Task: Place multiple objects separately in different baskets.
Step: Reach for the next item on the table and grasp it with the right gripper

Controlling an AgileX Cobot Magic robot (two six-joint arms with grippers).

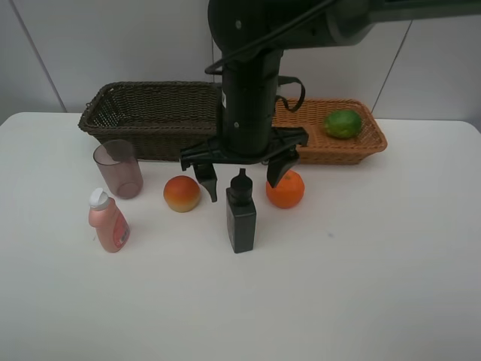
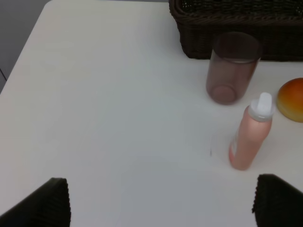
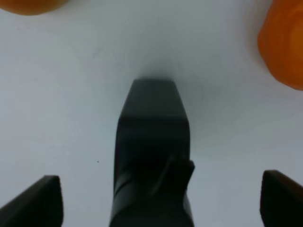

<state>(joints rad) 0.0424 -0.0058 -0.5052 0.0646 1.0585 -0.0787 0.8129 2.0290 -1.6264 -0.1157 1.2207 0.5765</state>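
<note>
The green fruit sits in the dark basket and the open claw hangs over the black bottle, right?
Not quite: the green fruit sits in the light basket, not the dark basket, as the high view shows. The open claw does hang over the black bottle.

Setting: robot test lab. Evidence: my arm (image 1: 248,90) hangs over a plain white tabletop (image 1: 391,286) backed by white wall panels (image 1: 113,45).

white table (image 1: 391,286), baskets (image 1: 150,113), bottles (image 1: 240,218), cup (image 1: 119,169), fruit (image 1: 182,193)
</note>
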